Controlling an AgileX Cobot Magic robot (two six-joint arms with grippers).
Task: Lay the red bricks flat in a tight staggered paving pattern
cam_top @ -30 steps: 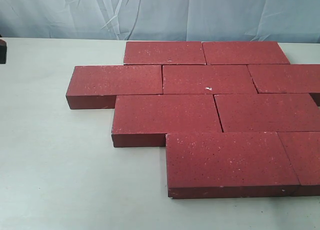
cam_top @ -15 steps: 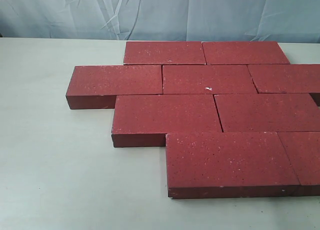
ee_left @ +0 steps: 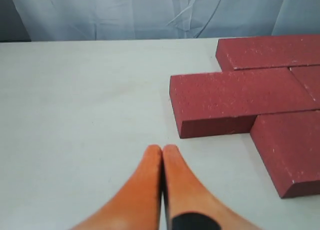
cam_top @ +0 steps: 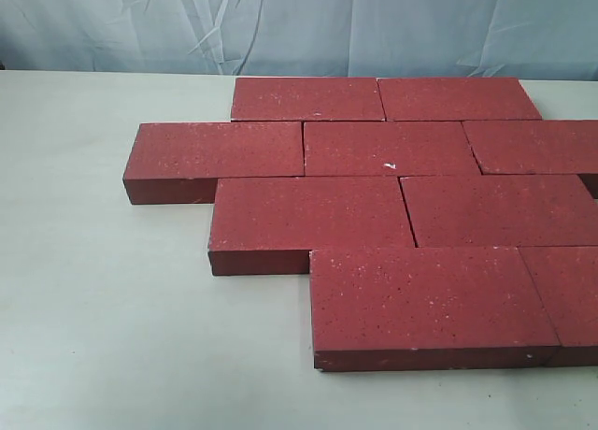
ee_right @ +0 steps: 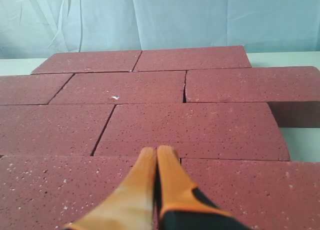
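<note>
Soft even light, faint shadows, no glare, wrist views' near edges blurred

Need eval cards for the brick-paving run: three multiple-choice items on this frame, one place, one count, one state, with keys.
1. Where is the white chip?
A) back row
B) middle brick of the second row from the back
C) front row

2. How many rows do the bricks form?
A) two
B) four
C) six

3. The left claw is:
A) shut, empty
B) open
C) holding a brick

1 B: the fleck sits at that brick's front edge.
2 B: the exterior view shows four offset rows.
3 A: its orange tips meet over the table, nothing between.
</note>
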